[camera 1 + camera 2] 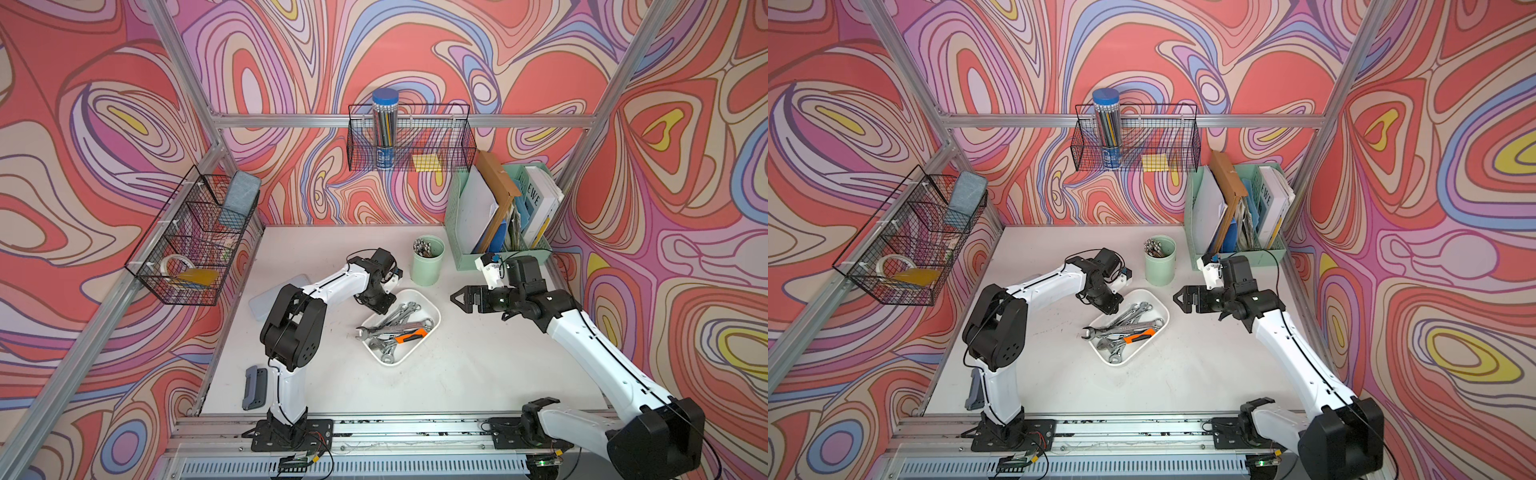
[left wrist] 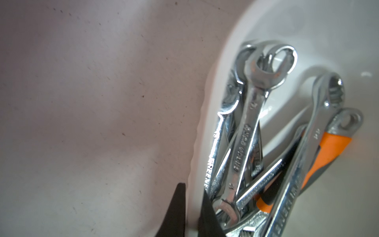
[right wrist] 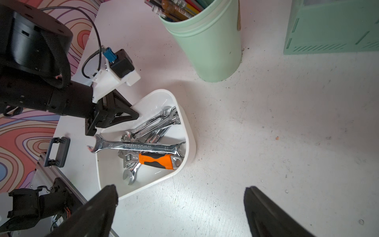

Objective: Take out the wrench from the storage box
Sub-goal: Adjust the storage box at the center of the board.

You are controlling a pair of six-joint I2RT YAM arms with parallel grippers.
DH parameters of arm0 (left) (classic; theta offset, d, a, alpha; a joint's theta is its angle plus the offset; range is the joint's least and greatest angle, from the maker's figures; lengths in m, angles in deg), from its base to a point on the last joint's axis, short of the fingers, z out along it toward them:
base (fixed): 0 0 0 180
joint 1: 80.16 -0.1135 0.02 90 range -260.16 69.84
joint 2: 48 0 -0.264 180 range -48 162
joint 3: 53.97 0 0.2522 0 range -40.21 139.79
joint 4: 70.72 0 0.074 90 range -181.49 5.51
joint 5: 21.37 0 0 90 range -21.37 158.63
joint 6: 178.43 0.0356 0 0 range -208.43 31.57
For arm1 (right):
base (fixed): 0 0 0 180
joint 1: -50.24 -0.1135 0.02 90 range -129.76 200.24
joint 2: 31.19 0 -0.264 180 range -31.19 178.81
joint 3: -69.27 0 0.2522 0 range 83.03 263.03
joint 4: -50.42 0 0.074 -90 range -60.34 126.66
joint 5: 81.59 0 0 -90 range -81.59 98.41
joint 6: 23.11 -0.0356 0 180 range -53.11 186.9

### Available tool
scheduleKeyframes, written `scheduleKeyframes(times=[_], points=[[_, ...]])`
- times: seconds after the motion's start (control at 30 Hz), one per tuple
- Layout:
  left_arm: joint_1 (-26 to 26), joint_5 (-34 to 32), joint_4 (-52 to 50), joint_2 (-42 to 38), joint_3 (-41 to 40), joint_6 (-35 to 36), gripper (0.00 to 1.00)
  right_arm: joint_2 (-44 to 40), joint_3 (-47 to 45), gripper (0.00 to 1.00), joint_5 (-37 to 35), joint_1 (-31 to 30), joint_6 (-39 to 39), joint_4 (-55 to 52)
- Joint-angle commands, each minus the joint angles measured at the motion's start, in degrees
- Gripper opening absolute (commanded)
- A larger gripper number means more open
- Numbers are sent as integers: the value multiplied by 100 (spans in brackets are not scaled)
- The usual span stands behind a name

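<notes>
Looking through the left wrist camera, I am seeing the left pincer (image 2: 192, 189) pressed together on the box (image 1: 417, 300) wall. One finger (image 2: 174, 211) is sitting outside over the bench (image 1: 478, 374) and the other inside, against the wrenches (image 2: 246, 133). In both top views that pincer is reaching down at the box's far left edge. The box is resting on the bench, and the wrenches are all lying inside it in a heap. The long wrench (image 3: 135, 146) is lying across the top of the heap, its open end poking out over the box's left rim. Beneath it, toward the box's near side, the orange wrench (image 3: 155, 161) is lying flat. The right pincer (image 1: 455, 297) is hovering just right of the box above the bench, spread wide and gripping nothing, its tips pointing toward the box. A green cup (image 1: 428, 261) of pens is standing just behind the box. The organizer (image 1: 457, 232) is standing behind the box and to its right.
</notes>
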Motion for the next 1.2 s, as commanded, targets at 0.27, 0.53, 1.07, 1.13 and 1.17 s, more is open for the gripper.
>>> scheduleKeyframes(times=[0.27, 0.53, 1.07, 1.13, 1.17], points=[[36, 100, 769, -904, -1178, -3006, 0, 23, -53, 98, -143, -132, -228, 104], [688, -498, 1687, -1534, -2103, -4977, 0, 142, -75, 98, -389, -396, -806, 287], [766, -878, 1378, -1454, -1585, -4453, 24, 1248, 1027, 98, -2280, -2071, -2774, -582], [704, -880, 1269, -1563, -1479, -4186, 29, 1428, 1156, 96, -2319, -2293, -3070, -567], [665, -845, 1225, -1601, -1409, -3994, 32, 1512, 1229, 95, -2370, -2380, -3184, -584]])
